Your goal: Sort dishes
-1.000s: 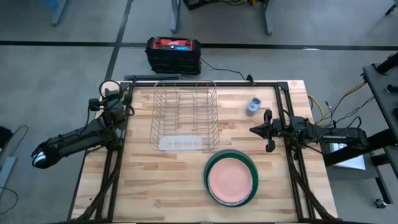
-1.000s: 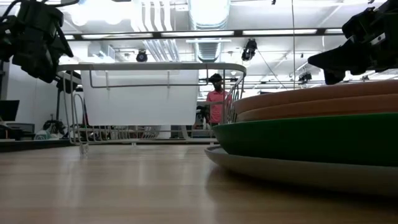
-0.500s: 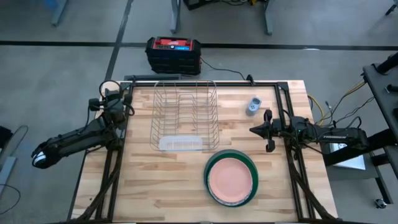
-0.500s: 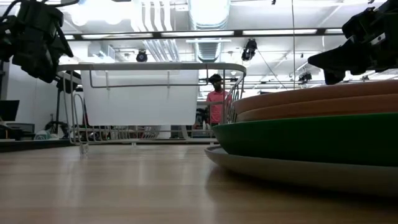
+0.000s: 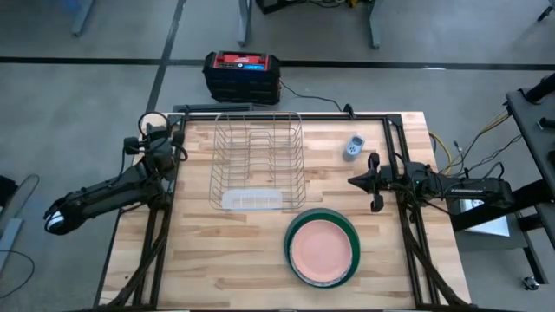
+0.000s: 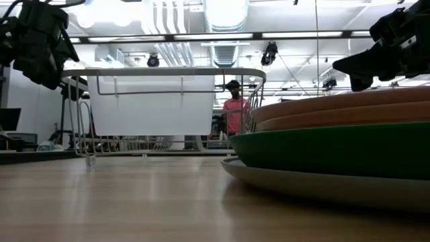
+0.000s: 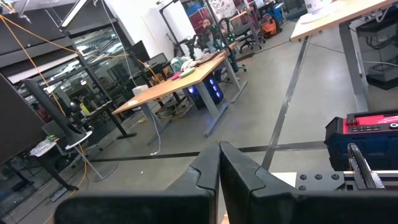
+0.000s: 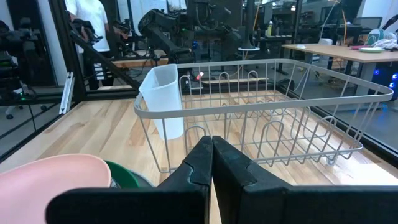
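Observation:
The dishes lie stacked on the wooden table near its front right. A salmon-pink plate is on top and a larger dark green one rims it. The low view shows the stack edge-on: pink plates, the green one, and a pale one lowest on the table. My left gripper hovers shut at the table's far left corner, fingers together. My right gripper hovers shut at the right edge and points level toward the rack, fingers together. Neither gripper holds anything.
A silver wire rack stands at the table's far middle, with a white cup at its near end. A small grey-blue gadget lies right of the rack. A red-black box sits on the floor beyond.

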Motion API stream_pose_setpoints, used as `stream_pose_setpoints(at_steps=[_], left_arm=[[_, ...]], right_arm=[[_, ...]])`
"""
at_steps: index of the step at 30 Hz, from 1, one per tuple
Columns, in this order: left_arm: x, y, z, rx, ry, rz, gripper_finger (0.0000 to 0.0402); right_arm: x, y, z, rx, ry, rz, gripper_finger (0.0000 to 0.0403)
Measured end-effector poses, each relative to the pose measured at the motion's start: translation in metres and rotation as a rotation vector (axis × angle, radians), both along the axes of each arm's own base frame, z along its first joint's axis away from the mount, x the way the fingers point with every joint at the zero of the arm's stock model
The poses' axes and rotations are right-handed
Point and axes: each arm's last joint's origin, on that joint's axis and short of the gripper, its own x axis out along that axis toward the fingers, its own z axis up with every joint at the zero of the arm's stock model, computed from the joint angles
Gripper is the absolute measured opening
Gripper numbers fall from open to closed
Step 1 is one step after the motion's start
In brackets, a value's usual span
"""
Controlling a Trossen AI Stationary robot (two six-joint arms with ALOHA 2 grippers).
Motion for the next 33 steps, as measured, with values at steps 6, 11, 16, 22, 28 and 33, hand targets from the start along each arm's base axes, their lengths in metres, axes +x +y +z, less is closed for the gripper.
stream_pose_setpoints(at_steps=[6,11,16,22,28,33], left_arm=[[0.000,0.000,0.000,0.000,0.000,0.000,0.0000],[0.000,0.000,0.000,0.000,0.000,0.000,0.0000],[0.000,0.000,0.000,-0.001,0.001,0.000,0.0000],[0.003,0.002,-0.001,-0.009,-0.016,-0.097,0.0000],[0.017,0.002,0.009,-0.028,-0.109,-0.494,0.0000],[0.032,-0.007,0.051,0.014,-0.220,-0.959,0.0000]], right_arm=[[0.000,0.000,0.000,0.000,0.000,0.000,0.0000],[0.000,0.000,0.000,0.000,0.000,0.000,0.0000],[0.000,0.000,0.000,-0.062,0.003,0.002,0.0000],[0.000,0.000,0.000,-0.105,0.005,0.004,0.0000],[0.000,0.000,0.000,-0.123,0.005,0.004,0.0000],[0.000,0.000,0.003,-0.145,-0.023,0.003,0.0000]])
